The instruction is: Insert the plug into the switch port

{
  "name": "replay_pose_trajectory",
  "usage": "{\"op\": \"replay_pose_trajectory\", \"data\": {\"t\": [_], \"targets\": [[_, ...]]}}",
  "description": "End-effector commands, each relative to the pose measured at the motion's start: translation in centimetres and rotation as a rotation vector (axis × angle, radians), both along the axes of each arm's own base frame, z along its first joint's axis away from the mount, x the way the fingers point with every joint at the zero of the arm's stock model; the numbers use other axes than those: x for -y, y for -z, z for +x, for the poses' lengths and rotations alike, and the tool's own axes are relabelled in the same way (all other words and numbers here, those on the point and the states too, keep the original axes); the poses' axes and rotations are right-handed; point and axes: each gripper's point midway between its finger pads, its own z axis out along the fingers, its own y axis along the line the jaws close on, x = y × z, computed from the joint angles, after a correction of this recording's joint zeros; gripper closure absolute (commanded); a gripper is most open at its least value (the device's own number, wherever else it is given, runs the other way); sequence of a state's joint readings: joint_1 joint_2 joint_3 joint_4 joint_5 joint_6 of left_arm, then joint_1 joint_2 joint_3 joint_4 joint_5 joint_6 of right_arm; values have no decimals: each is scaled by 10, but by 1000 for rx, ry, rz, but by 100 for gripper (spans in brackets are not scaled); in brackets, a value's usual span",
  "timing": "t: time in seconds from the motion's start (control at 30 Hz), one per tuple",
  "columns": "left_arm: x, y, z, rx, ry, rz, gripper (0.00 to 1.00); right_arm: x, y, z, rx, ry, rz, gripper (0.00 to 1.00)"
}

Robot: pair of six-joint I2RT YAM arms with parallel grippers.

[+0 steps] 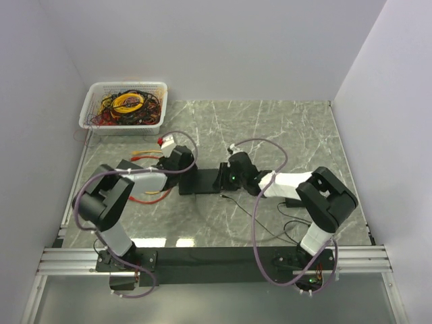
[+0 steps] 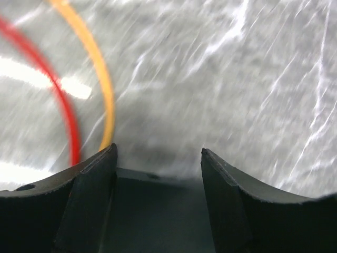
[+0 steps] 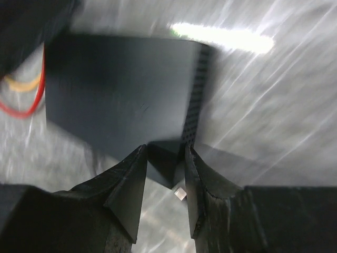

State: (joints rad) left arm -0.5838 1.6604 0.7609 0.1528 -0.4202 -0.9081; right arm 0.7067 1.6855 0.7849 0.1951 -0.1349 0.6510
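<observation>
We saw the marble table (image 1: 283,128) w/ a white basket (image 1: 91,115) of tangled cables at its far left corner. Both arms reached in toward the middle, where the black switch (image 1: 206,181) lay flat betw. them. The left gripper (image 2: 158,150) sat at the switch's left end, jaws wide and holding nothing. An orange cable (image 2: 102,79) and a red cable (image 2: 66,116) curved over the marble just beyond it. The right gripper (image 3: 165,148) was at the switch's right end, jaws narrow and pinching that end, the small dark plug's pale tip showing below. The plug sat right at the switch's near edge; whether it was seated we couldn't tell. A thin black lead (image 1: 253,216) trailed toward the right arm's base.
</observation>
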Motion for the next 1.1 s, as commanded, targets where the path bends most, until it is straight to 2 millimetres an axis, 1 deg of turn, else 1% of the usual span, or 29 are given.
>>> {"op": "replay_pose_trajectory", "data": {"t": [0.0, 0.03, 0.07, 0.1, 0.13, 0.17, 0.2, 0.23, 0.27, 0.3, 0.33, 0.4, 0.43, 0.47, 0.53, 0.6, 0.63, 0.67, 0.7, 0.73, 0.8, 0.83, 0.87, 0.9, 0.93, 0.97, 1.0, 1.03, 1.07], "targets": [[65, -18, 15, 16, 185, -142, 31, -42, -13, -52, -57, -130, 93, 60], [75, -30, 27, 42, 199, -150, 31, -44, -14, -56, -59, -134, 95, 60], [79, -21, 30, 25, 225, -124, 31, -48, -18, -61, -55, -141, 107, 60], [82, -22, 35, 25, 238, -118, 31, -50, -18, -66, -60, -151, 111, 60], [91, -35, 48, 55, 253, -129, 31, -53, -19, -73, -66, -159, 119, 60], [94, -26, 53, 38, 268, -115, 31, -54, -20, -75, -65, -160, 123, 60], [98, -27, 58, 35, 298, -117, 32, -55, -23, -78, -64, -163, 132, 60], [106, -37, 68, 57, 319, -131, 32, -56, -25, -80, -61, -170, 137, 60], [111, -31, 72, 52, 352, -126, 32, -58, -27, -81, -57, -175, 143, 60], [118, -33, 73, 52, 388, -143, 32, -59, -29, -82, -51, -180, 152, 60], [128, -43, 79, 75, 421, -162, 32, -60, -32, -83, -44, -187, 160, 60], [140, -40, 82, 73, 475, -169, 32, -62, -36, -84, -28, -201, 162, 60], [147, -49, 87, 93, 498, -185, 33, -62, -37, -83, -22, -202, 160, 60], [153, -50, 87, 104, 532, -189, 33, -61, -37, -84, -20, -202, 157, 60], [164, -63, 89, 120, 567, -205, 33, -57, -40, -84, -8, -204, 144, 60], [165, -73, 89, 126, 566, -176, 34, -46, -43, -86, 15, -185, 125, 60], [163, -78, 85, 116, 563, -160, 34, -39, -44, -86, 33, -174, 105, 60], [156, -99, 86, 153, 537, -146, 33, -32, -46, -86, 50, -161, 93, 60], [153, -109, 83, 168, 527, -138, 33, -17, -52, -85, 85, -127, 69, 59], [142, -129, 74, 181, 510, -134, 33, -9, -56, -84, 106, -108, 61, 58], [117, -147, 74, 209, 399, -93, 33, 10, -73, -85, 162, -77, 52, 57], [102, -163, 62, 218, 360, -85, 33, 18, -78, -80, 194, -42, 35, 54], [87, -162, 55, 201, 302, -58, 33, 27, -86, -80, 218, -24, 29, 52], [81, -167, 47, 205, 286, -53, 33, 32, -90, -77, 238, -9, 15, 50], [70, -169, 33, 208, 271, -53, 33, 39, -93, -69, 255, 21, 2, 44], [63, -165, 24, 190, 248, -51, 32, 41, -95, -66, 256, 27, -4, 41], [57, -147, 11, 152, 245, -40, 32, 44, -95, -60, 257, 35, -11, 38], [51, -150, 1, 156, 236, -51, 33, 47, -93, -53, 241, 38, -7, 34], [46, -144, -5, 147, 213, -58, 32, 46, -89, -44, 228, 43, -7, 33]]}}
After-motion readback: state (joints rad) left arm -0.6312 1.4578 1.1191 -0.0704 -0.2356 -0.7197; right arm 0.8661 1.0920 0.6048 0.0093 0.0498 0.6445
